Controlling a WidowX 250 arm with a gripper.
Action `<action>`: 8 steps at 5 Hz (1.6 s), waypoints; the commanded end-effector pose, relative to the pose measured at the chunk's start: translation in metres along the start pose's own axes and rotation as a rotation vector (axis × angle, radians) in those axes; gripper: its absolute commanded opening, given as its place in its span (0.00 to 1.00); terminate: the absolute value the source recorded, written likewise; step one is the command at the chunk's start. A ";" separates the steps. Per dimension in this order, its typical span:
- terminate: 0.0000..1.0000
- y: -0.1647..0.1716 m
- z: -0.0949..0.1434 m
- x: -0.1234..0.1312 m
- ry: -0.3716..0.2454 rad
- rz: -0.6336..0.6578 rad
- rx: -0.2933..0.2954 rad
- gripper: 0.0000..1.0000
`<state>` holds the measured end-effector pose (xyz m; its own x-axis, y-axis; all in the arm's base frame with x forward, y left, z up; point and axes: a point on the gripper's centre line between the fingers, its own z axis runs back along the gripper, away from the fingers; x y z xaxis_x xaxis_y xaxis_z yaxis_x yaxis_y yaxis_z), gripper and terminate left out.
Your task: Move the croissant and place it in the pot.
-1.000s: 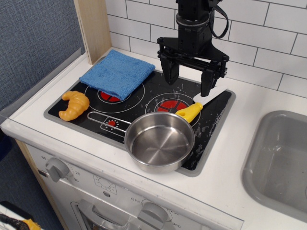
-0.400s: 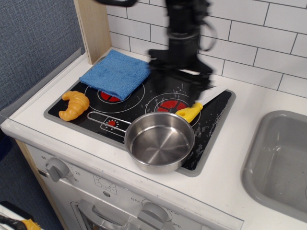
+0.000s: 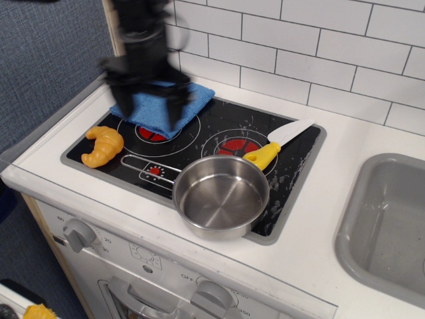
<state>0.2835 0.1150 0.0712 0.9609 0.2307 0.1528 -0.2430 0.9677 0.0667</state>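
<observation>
The orange-yellow croissant lies on the left front of the black toy stovetop. The steel pot stands empty at the stove's front middle, its wire handle pointing left toward the croissant. My gripper hangs blurred above the blue cloth, up and to the right of the croissant, not touching it. Its fingers point down and look spread apart with nothing between them.
A blue cloth lies on the back left burner. A yellow-handled toy knife lies right behind the pot. A grey sink basin is at the right. A wooden post stands at the back left.
My gripper has swept left from above the right burner and knife to above the blue cloth, nearer the croissant. Croissant, pot and knife have not moved.
</observation>
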 end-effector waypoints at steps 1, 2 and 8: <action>0.00 0.044 -0.031 -0.014 0.074 0.123 0.030 1.00; 0.00 0.046 -0.047 -0.014 0.104 0.143 0.027 1.00; 0.00 -0.027 0.043 0.003 -0.121 -0.026 -0.016 0.00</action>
<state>0.2968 0.0840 0.0983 0.9548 0.1930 0.2263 -0.2081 0.9771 0.0446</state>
